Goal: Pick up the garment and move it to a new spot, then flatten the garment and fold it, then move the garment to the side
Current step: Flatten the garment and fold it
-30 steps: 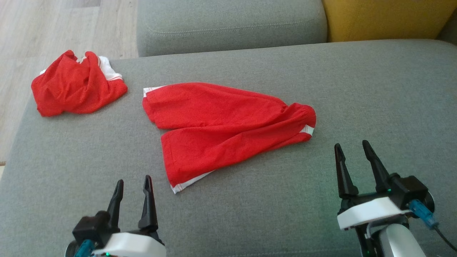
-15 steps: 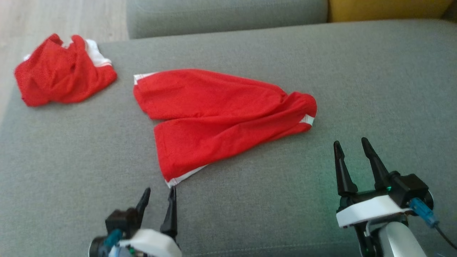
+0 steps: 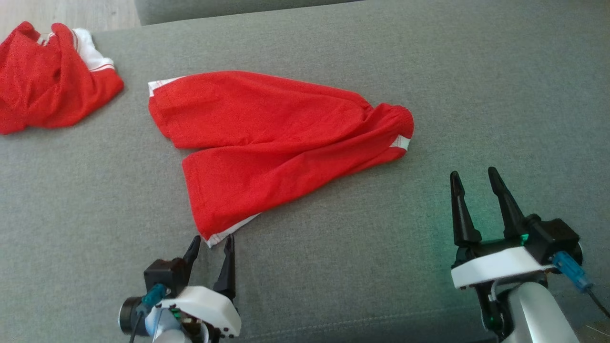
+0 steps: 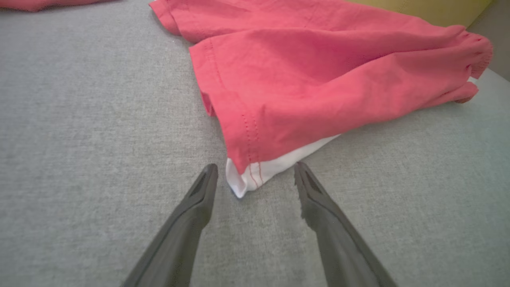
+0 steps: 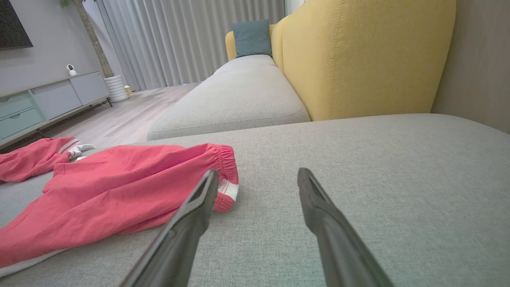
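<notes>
Left tool [image 3: 213, 238], jaws apart, straddles a hem corner of the red shorts [image 3: 267, 143]; right tool [image 3: 473, 171] gapes empty

Left pincer [image 3: 213, 238]: two long dark fingers [image 3: 227, 271], flat-sided and tapering to narrow tips; matte grey-black in the left wrist view. They mount on a rounded white left shell [image 3: 209, 307]. There's a black left block [image 3: 162, 276] on the outer side, with a blue left connector [image 3: 153, 294] plugged in and a dark round barrel [image 3: 126, 321] below it.

Right pincer [image 3: 473, 171] is the same build: right shell [image 3: 495, 275] white, right block [image 3: 555, 238] black, right connector [image 3: 567, 272] blue with a thin black cable [image 3: 598, 305]. Small green LED [image 3: 524, 238] at the finger base. Forearm [image 3: 533, 319] is smooth, pale silver-grey.
</notes>
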Tool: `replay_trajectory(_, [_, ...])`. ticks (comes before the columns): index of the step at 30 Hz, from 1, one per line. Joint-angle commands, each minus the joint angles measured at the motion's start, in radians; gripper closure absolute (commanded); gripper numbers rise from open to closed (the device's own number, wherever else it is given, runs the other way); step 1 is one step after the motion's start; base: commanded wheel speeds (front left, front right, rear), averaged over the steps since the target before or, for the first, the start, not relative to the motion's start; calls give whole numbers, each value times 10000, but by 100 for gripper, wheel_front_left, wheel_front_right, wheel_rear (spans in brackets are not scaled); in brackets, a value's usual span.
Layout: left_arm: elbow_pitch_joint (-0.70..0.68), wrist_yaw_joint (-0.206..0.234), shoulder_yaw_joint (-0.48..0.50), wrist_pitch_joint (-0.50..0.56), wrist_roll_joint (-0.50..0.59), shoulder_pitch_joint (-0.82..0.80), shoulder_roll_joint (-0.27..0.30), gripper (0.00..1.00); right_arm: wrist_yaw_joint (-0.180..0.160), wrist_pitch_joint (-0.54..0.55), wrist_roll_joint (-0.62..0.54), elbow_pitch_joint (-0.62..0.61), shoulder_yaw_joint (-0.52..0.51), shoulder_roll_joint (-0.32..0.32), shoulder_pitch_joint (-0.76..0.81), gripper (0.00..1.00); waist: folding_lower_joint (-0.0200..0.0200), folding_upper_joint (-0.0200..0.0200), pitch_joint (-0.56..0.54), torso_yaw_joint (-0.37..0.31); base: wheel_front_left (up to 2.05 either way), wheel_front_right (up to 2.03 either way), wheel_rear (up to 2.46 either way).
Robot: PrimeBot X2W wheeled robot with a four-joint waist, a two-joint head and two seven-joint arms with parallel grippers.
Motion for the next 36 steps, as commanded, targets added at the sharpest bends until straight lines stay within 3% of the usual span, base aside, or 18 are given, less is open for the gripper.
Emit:
replay_trajectory(1, [-233,-43,251,-93,10,-370,-1,0,-9,-108,86,-353,207,-24,-353,0,0,0,24,-28,0,0,0])
replay_trajectory(9, [62,-150,163,-93,20,-511,-1,2,-9,-108,124,-328,239,-24,-363,0,0,0,38,-187,0,0,0])
replay_trajectory(12, [130,-163,111,-93,-15,-544,-1,34,-9,-108,109,-317,219,-24,-348,0,0,0,23,-227,0,0,0])
replay_trajectory(13, [149,-167,99,-93,-21,-551,-1,49,-9,-108,106,-313,216,-24,-344,0,0,0,19,-235,0,0,0])
replay_trajectory(22, [-65,-99,161,-93,-60,-625,-1,100,-9,-108,-95,-21,223,-24,-464,0,0,0,7,-147,0,0,0])
replay_trajectory(36, [-985,-42,498,-94,-49,-501,-1,100,-9,56,-578,3134,503,-99,-2723,0,0,0,185,486,0,0,0])
